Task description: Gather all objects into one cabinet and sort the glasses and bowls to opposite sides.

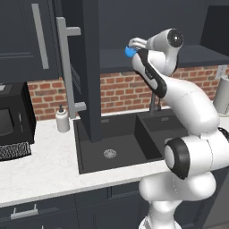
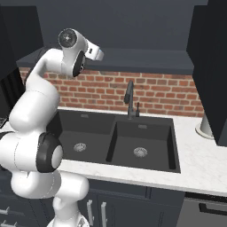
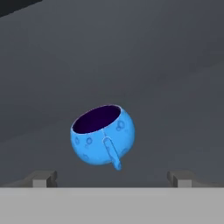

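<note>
Nearest in the hand view, the pincer (image 3: 112, 179) stands wide: its two light grey fingertips (image 3: 43, 178) sit far apart at the bottom edge and grip nothing. Just beyond and between them lies the small glossy bright blue bowl (image 3: 102, 134), standing upright on the dark cabinet floor, its purple-dark mouth turned up. A thin blue stalk projects from its wall toward the camera. The bowl is clear of both fingertips.

In the left base view the same bowl appears as a blue patch at the raised hand, at the level of the dark charcoal wall cabinet's floor (image 1: 120, 58), beside the open slab door with the long grey bar handle (image 1: 67, 67).

Judgement on progress: the blue bowl appears to be inside the cabinet and released, standing upright. The tumblers and the large dark bowl cannot be located, so gathering and sorting cannot be confirmed as done.

Below, the white marble-patterned countertop (image 1: 44, 172) carries a black double sink (image 2: 119, 142) with a dark tap (image 2: 129, 99), a white soap dispenser (image 1: 62, 119) and a black microwave (image 1: 13, 120). A red brick backsplash (image 2: 164, 95) closes the rear wall.
</note>
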Controlling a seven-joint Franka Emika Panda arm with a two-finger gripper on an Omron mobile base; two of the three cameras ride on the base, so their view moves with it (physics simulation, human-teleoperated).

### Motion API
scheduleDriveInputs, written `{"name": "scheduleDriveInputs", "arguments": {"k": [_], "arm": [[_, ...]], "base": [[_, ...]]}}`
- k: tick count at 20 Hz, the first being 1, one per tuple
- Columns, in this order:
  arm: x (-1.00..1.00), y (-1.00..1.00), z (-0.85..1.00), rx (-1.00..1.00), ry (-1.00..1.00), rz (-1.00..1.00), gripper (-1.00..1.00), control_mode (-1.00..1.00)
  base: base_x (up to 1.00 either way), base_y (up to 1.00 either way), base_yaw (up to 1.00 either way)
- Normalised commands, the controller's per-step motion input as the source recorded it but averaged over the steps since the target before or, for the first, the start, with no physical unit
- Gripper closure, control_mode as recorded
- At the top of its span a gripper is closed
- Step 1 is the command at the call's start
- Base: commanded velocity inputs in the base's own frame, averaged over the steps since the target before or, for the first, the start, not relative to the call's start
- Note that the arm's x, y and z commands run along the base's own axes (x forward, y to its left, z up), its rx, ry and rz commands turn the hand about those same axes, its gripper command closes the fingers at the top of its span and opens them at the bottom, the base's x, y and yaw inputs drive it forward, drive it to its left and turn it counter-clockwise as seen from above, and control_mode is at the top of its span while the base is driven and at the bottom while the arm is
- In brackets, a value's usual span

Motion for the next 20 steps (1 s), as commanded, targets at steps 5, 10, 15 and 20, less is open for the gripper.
{"name": "scheduleDriveInputs", "arguments": {"k": [5, 10, 15, 20], "arm": [[0.31, -0.02, 0.05, 0.07, 0.11, 0.01, -1.00, -1.00], [0.28, 0.00, 0.00, 0.00, 0.12, 0.06, -1.00, -1.00], [0.07, 0.00, -0.01, -0.01, 0.09, 0.09, -1.00, -1.00], [0.00, 0.00, 0.00, 0.00, 0.00, 0.00, -1.00, -1.00]], "base": [[0.00, 0.00, 0.00], [0.00, 0.00, 0.00], [0.00, 0.00, 0.00], [0.00, 0.00, 0.00]]}}
